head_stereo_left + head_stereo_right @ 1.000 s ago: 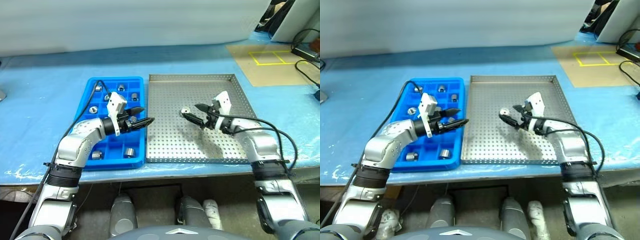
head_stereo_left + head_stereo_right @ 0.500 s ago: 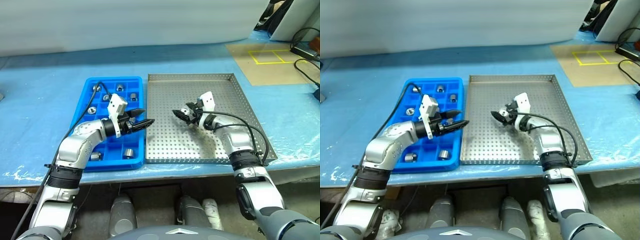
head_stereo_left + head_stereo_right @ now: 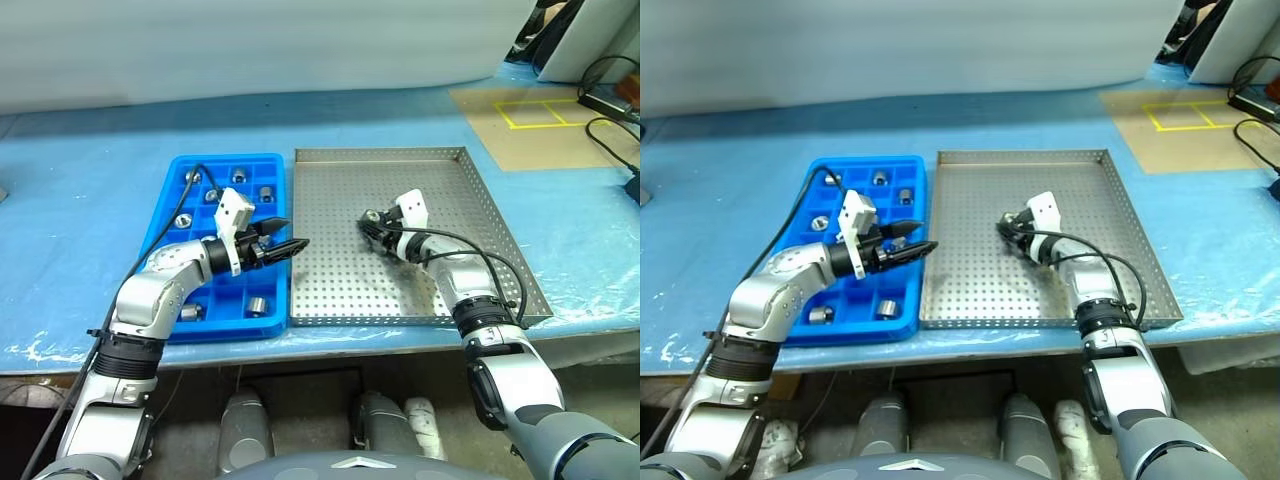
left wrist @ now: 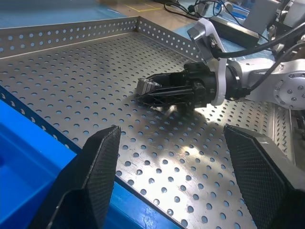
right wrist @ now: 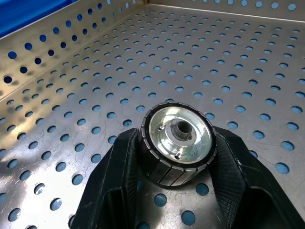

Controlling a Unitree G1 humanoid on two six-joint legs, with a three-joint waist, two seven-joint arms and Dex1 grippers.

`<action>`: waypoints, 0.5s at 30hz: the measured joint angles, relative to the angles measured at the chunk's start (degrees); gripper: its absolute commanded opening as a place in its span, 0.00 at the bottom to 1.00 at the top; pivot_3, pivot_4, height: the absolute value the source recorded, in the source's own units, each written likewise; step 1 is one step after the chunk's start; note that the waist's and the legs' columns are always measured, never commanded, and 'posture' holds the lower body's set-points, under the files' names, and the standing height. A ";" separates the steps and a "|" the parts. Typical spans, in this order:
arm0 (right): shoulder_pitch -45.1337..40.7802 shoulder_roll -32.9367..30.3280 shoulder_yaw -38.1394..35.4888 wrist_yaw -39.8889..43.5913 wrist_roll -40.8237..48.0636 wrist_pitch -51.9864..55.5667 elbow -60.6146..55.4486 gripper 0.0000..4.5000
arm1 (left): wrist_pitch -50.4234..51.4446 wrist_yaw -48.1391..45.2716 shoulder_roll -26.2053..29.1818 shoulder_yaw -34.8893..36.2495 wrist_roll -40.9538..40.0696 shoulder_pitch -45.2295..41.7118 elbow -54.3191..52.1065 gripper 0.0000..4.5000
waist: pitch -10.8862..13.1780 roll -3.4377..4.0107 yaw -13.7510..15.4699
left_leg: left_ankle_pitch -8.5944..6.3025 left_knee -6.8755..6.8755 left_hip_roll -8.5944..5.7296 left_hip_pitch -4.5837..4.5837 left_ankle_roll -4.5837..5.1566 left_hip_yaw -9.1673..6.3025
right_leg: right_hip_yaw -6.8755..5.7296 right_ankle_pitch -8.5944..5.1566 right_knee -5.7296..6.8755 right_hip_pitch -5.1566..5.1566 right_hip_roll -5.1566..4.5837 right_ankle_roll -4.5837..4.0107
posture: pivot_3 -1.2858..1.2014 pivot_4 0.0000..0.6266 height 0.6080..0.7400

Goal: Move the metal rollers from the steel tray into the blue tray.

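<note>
The steel tray (image 3: 450, 200) lies at centre right, with one metal roller (image 3: 371, 217) standing on its perforated floor. My right gripper (image 3: 370, 226) is low on that floor, shut on this roller; in the right wrist view both fingers (image 5: 119, 167) press against the sides of the roller (image 5: 176, 143). To the left lies the blue tray (image 3: 230, 160), holding several rollers (image 3: 258, 304) in its compartments. My left gripper (image 3: 286, 238) hovers open and empty over the blue tray's right edge, pointing at the steel tray. The left wrist view looks across at the held roller (image 4: 147, 86).
Both trays rest on a table covered in blue sheeting (image 3: 90, 190). A cardboard sheet with yellow tape (image 3: 530, 115) lies at the back right, with black cables (image 3: 610, 100) beside it. The table's front edge runs just below the trays.
My right gripper was open above the tray; it has sunk to the floor and shut on the roller. The left arm has stayed still.
</note>
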 measured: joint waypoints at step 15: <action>0.32 -0.39 5.56 22.87 12.91 20.35 -26.83 0.39 | 1.64 0.08 11.44 14.20 -2.97 5.28 -1.25 0.81 | 0.04 0.02 0.07 | -0.07 -0.16 0.10 0.02 0.10 -0.02 | -0.10 -0.03 -0.04 -0.05 0.07 -0.04 | 0.55 0.24 1.00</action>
